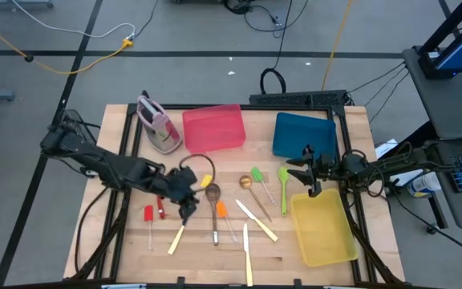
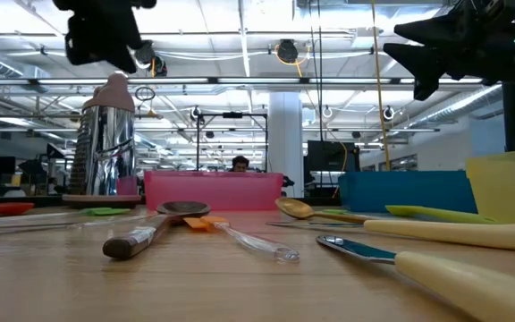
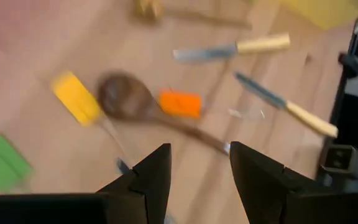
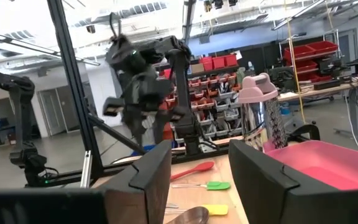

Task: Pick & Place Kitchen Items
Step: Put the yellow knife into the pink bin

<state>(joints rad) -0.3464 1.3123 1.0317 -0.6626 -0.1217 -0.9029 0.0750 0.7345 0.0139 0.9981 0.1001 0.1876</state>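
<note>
3 trays [image 1: 213, 127], 3 cream-handled knives [image 1: 257, 220], 2 brown spoons [image 1: 213, 210], 1 stand [image 1: 159, 124], 2 grippers [image 1: 184, 201]

L gripper [image 1: 185, 201] over utensils near brown spoon [image 1: 213, 199], jaws apart, holding nothing. R gripper [image 1: 307, 171] betw blue tray [image 1: 303, 132] & yellow tray [image 1: 323, 233], open. Red tray [image 1: 213, 127] beside pink-grey stand [image 1: 159, 124].

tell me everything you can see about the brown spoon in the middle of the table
The brown spoon looks wooden, dark brown, with a round shallow bowl and a slim straight handle. It lies flat on the table, bowl toward the red tray, handle pointing to the near edge. An orange-headed clear-handled utensil lies right beside it, its head against the handle in the left wrist view. No claw holds it.
</note>
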